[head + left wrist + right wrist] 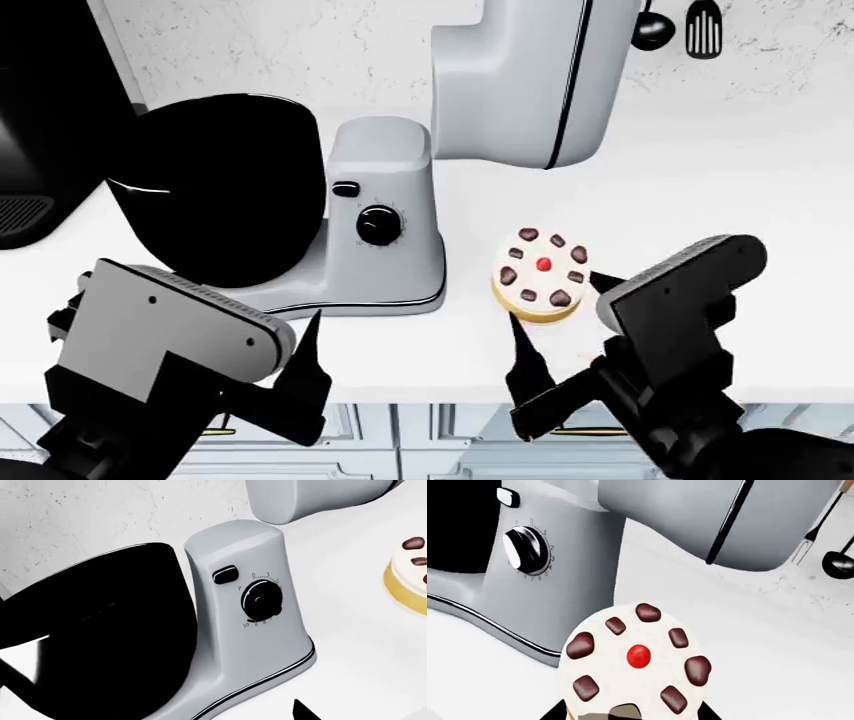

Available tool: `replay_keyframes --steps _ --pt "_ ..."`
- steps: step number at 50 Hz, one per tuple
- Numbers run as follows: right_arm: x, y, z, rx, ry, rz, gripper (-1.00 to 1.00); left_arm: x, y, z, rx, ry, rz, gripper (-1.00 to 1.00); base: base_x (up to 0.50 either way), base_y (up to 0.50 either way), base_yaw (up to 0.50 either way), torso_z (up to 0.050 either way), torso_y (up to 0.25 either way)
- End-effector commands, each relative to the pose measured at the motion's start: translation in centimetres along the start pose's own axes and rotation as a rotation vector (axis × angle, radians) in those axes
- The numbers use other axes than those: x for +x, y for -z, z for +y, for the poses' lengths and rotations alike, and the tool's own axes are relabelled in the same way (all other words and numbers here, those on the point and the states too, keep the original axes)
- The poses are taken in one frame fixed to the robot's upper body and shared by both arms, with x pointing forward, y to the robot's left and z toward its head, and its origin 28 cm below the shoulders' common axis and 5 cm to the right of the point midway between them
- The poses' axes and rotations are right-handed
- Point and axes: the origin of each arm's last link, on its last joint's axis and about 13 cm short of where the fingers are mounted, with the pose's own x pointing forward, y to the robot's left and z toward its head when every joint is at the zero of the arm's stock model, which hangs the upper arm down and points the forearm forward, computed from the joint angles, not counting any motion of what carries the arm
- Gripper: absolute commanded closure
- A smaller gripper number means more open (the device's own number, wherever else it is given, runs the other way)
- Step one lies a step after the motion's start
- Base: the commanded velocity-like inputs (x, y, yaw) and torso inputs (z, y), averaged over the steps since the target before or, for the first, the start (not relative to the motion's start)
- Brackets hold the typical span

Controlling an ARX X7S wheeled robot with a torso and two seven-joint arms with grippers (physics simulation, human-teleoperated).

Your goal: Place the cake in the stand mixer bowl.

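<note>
The cake (542,272) sits on the white counter, just right of the light grey stand mixer (387,225). It has white icing, brown chocolate pieces and a red centre (638,656). My right gripper (554,300) is open, with one dark finger on each side of the cake (627,680); I cannot tell whether they touch it. The stand mixer bowl (220,190), glossy black, stands on the mixer's base to the left (100,640). In front of the bowl, my left gripper (274,350) hovers open and holds nothing. Only one of its fingertips (303,711) shows in the left wrist view.
The mixer's head (527,80) is tilted up, overhanging the counter behind the cake. A black boxy appliance (40,130) stands at the far left. Utensils (674,25) hang on the wall at the back right. The counter's front edge (441,400) runs just beneath both grippers.
</note>
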Motion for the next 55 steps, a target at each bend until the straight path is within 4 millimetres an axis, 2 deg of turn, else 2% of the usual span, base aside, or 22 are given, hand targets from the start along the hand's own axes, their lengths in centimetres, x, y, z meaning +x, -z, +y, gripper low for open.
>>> replay_keyframes --steps 1,3,8,11,20,27,31,34,36,37,40,46,55 --pt "-3.7 -2.1 0.3 -0.1 -0.088 -0.213 1.0 -0.3 -0.4 0.0 0.003 -0.004 -0.005 -1.0 0.0 0.0 0.0 0.0 0.0" --pt "-4.1 -2.7 0.0 -0.1 -0.096 -0.25 1.0 -0.5 -0.6 0.0 0.0 -0.002 -0.009 -1.0 0.0 0.0 0.0 0.0 0.0" --pt "-4.4 -2.7 0.3 -0.097 -0.104 -0.272 1.0 -0.9 -0.9 0.0 -0.007 0.009 -0.024 -1.0 0.0 0.0 0.0 0.0 0.0" --pt "-4.3 -2.5 0.6 -0.085 -0.109 -0.266 1.0 -1.9 -1.6 0.0 -0.072 0.069 -0.047 -1.0 0.0 0.0 0.0 0.0 0.0" --pt "-3.7 -2.4 0.5 -0.072 -0.116 -0.266 1.0 -4.8 -3.6 0.7 -0.225 0.088 -0.058 -1.0 0.0 0.0 0.0 0.0 0.0" --pt "-3.2 -2.4 0.2 -0.055 -0.104 -0.266 1.0 -5.9 -5.5 2.7 -0.444 0.119 -0.081 -1.0 0.0 0.0 0.0 0.0 0.0" --pt "-3.2 -2.6 0.1 -0.033 -0.112 -0.288 1.0 -5.6 -6.4 4.2 -0.601 0.099 -0.011 -1.0 0.0 0.0 0.0 0.0 0.0" --pt "-3.3 -2.6 0.1 -0.026 -0.12 -0.315 1.0 -5.6 -7.0 5.1 -0.7 0.142 -0.057 -1.0 0.0 0.0 0.0 0.0 0.003" --pt "-3.2 -2.7 0.0 -0.016 -0.125 -0.344 1.0 -5.5 -7.0 5.5 -0.68 0.128 -0.067 -1.0 0.0 0.0 0.0 0.0 0.0" --pt "-3.2 -2.7 -0.1 -0.015 -0.127 -0.341 1.0 -5.2 -7.2 5.9 -0.79 0.182 -0.074 -1.0 0.0 0.0 0.0 0.0 0.0" --pt "-3.4 -2.9 -0.1 -0.009 -0.134 -0.375 1.0 -4.4 -7.3 6.8 -0.83 0.224 -0.039 -1.0 0.0 0.0 0.0 0.0 0.0" --pt "-3.5 -2.9 0.1 0.002 -0.173 -0.414 1.0 -3.0 -7.3 6.9 -0.886 0.283 0.015 -1.0 0.0 0.0 0.0 0.0 0.0" --pt "-3.8 -2.7 0.6 -0.018 -0.209 -0.448 1.0 -3.0 -7.5 6.8 -0.915 0.336 0.011 -1.0 0.0 0.0 0.0 0.0 0.001"
